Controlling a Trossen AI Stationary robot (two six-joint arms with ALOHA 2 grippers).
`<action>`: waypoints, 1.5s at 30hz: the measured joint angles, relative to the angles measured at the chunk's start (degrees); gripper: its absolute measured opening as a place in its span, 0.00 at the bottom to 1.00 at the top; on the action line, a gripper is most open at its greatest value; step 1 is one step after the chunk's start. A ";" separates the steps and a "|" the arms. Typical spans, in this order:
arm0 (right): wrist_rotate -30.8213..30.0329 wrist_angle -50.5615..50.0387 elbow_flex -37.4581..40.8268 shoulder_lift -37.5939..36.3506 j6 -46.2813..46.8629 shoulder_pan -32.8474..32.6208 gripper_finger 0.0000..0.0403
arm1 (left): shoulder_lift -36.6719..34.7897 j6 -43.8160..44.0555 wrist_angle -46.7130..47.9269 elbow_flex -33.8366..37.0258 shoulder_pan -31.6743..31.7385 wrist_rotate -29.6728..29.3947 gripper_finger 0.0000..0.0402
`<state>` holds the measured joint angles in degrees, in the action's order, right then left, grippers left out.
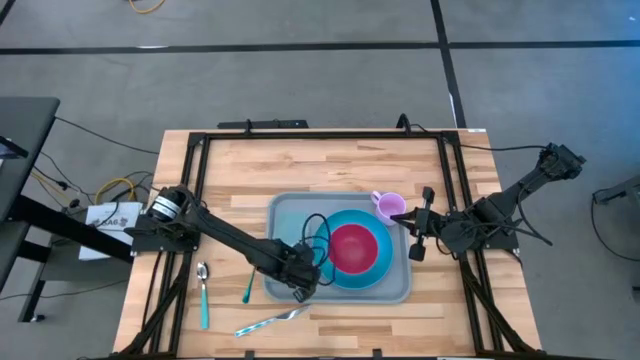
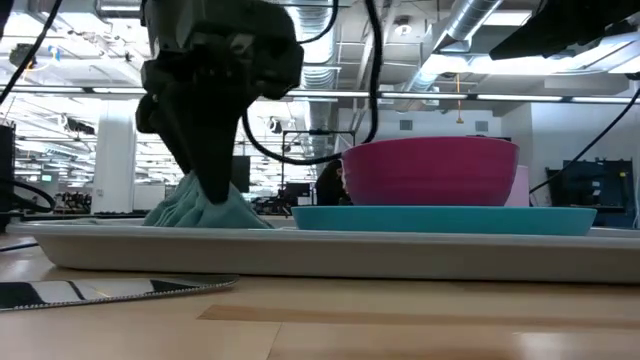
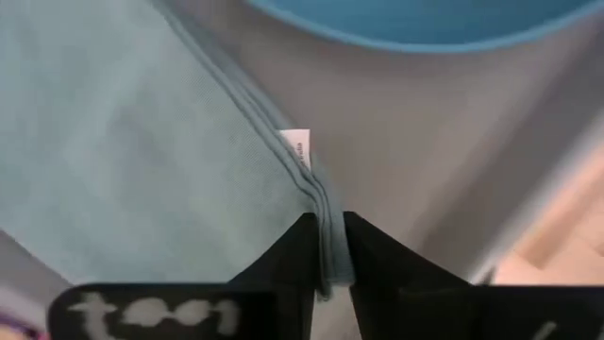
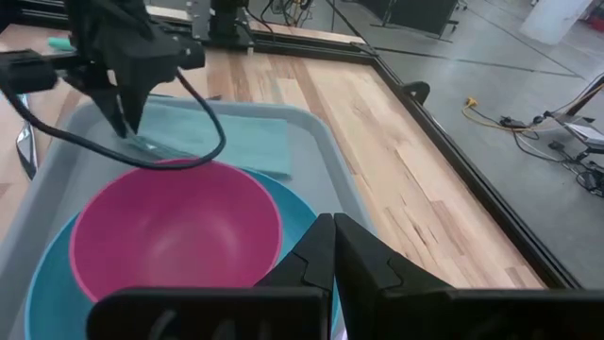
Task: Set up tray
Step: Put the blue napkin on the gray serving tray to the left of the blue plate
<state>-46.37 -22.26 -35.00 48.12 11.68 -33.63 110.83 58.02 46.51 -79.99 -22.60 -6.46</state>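
Note:
The grey-blue tray (image 1: 400, 290) lies mid-table. On it are a blue plate (image 1: 385, 268) carrying a pink bowl (image 1: 352, 247), a pink cup (image 1: 388, 205) at its far right corner, and a teal napkin (image 4: 236, 132) on its left part. My left gripper (image 1: 298, 283) points down over the napkin's near edge and is shut on it. My right gripper (image 4: 330, 231) is shut on nothing. It hovers over the tray's right side, by the plate's rim and near the cup. My left gripper pinches the teal napkin's stitched hem (image 3: 321, 203) between its two fingers (image 3: 283, 274), just past a small white label (image 3: 298, 149). It comes from above, pointing down. In the low view the cloth (image 2: 200, 210) is gathered into a peak under the fingers, and the rest lies on the tray.
On the bare wood left of the tray lie a spoon (image 1: 203, 290) and a teal-handled utensil (image 1: 248, 285). A teal-handled knife (image 1: 270, 322) lies near the table's near edge. A black frame (image 1: 320, 135) runs round the tabletop. Cables trail from both arms.

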 joint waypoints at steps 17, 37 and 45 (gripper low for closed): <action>0.00 -0.15 0.00 0.00 0.33 0.00 0.00 | -0.07 -6.51 -5.72 0.00 -0.33 -4.36 0.26; 0.00 -0.15 0.00 0.00 0.42 0.00 0.00 | -0.09 -8.64 6.57 -0.02 5.10 -12.23 0.10; 0.00 -0.17 0.01 0.00 0.42 -0.01 0.00 | -0.17 -12.76 0.91 3.94 9.62 -9.72 0.01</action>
<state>-46.37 -22.44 -35.00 48.12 12.10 -33.63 110.65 45.25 47.42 -76.05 -12.98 -16.18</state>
